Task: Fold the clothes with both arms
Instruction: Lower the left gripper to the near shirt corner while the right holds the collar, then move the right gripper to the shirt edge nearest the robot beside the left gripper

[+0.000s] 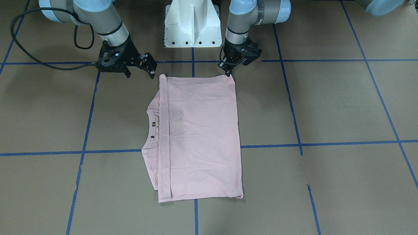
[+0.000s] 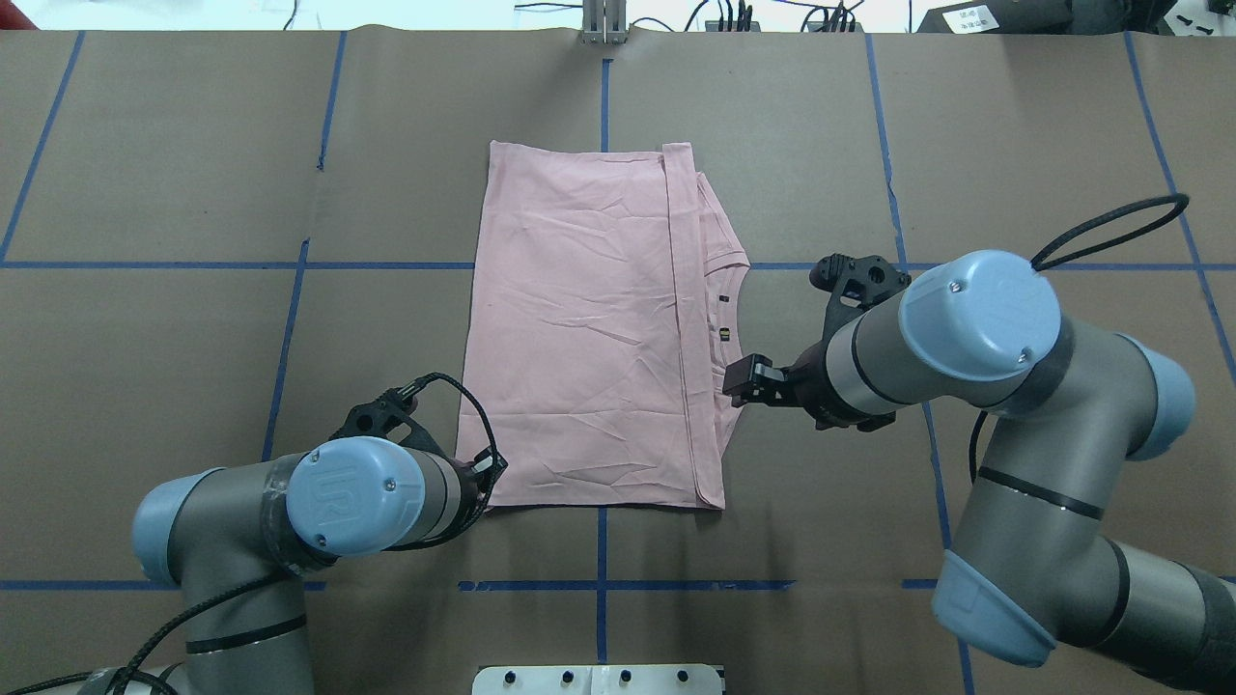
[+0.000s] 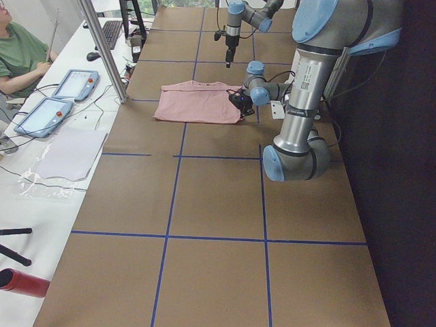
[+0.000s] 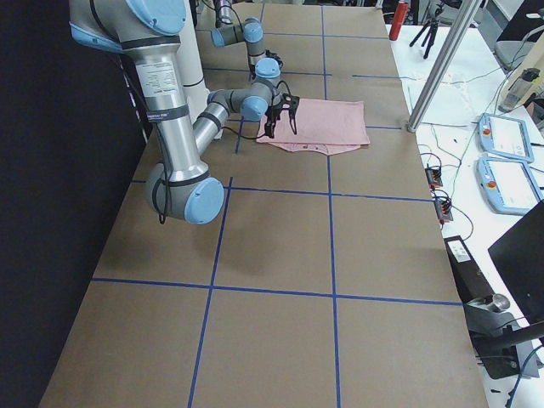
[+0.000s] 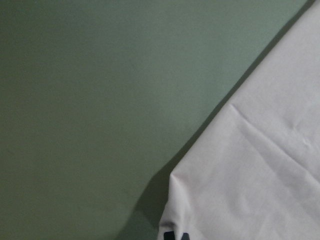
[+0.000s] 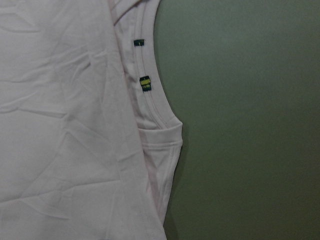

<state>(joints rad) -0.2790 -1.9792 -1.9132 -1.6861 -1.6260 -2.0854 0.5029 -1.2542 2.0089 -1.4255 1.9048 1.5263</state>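
Note:
The pale pink T-shirt (image 1: 202, 137) lies folded flat at mid-table, plain back up, with the neckline and small tags (image 6: 144, 82) on its right side in the overhead view (image 2: 579, 328). My left gripper (image 1: 228, 73) is at the shirt's near left corner (image 2: 488, 473). In the left wrist view its fingertips (image 5: 170, 235) are closed on that corner of the fabric (image 5: 260, 175). My right gripper (image 1: 140, 75) is open and empty, hovering just off the shirt's collar-side edge (image 2: 744, 381). The dog print is hidden.
The white pedestal base (image 1: 192, 23) stands between the arms. Blue tape lines (image 2: 386, 265) grid the brown table. An operator (image 3: 20, 54), tablets (image 3: 75, 83) and a metal post (image 3: 102, 48) are along the far side, beyond the shirt.

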